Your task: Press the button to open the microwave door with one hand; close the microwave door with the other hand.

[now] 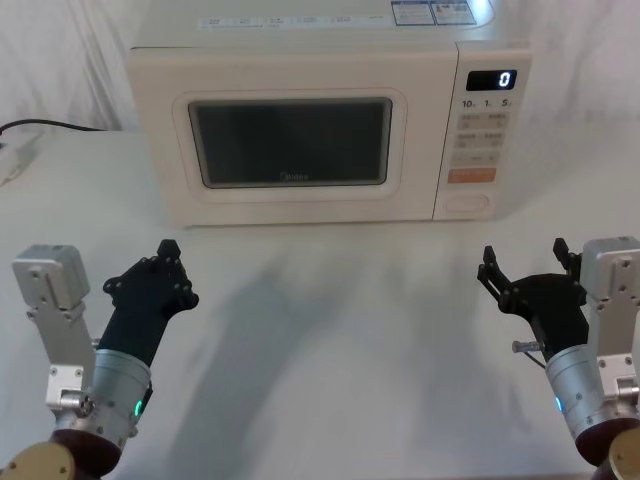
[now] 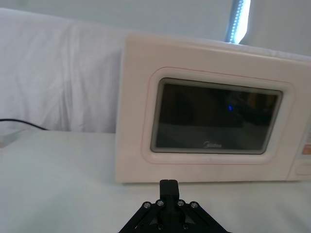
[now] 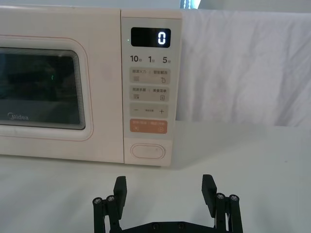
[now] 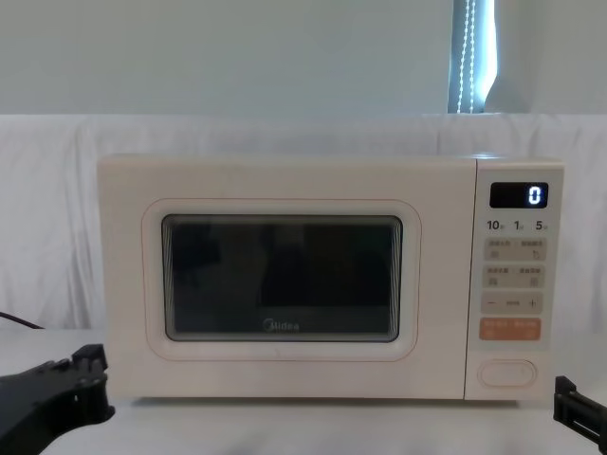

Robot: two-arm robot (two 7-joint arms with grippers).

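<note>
A cream microwave stands at the back of the white table, its door (image 1: 290, 145) shut flat against the body. The door (image 4: 280, 280) has a dark rounded window and a small logo. At the foot of the control panel sits the wide pill-shaped button (image 1: 467, 203), seen closer in the right wrist view as the button (image 3: 147, 151). My right gripper (image 1: 525, 262) hovers open over the table, well in front of the panel, the gripper (image 3: 164, 186) facing it. My left gripper (image 1: 167, 252) hangs shut in front of the door's left side, also seen low as the gripper (image 2: 168, 184).
A black cable (image 1: 45, 126) runs along the table at the far left. White cloth covers the table and hangs behind the microwave. An orange key (image 3: 148, 127) sits just above the button. The display (image 1: 492, 80) reads 0.
</note>
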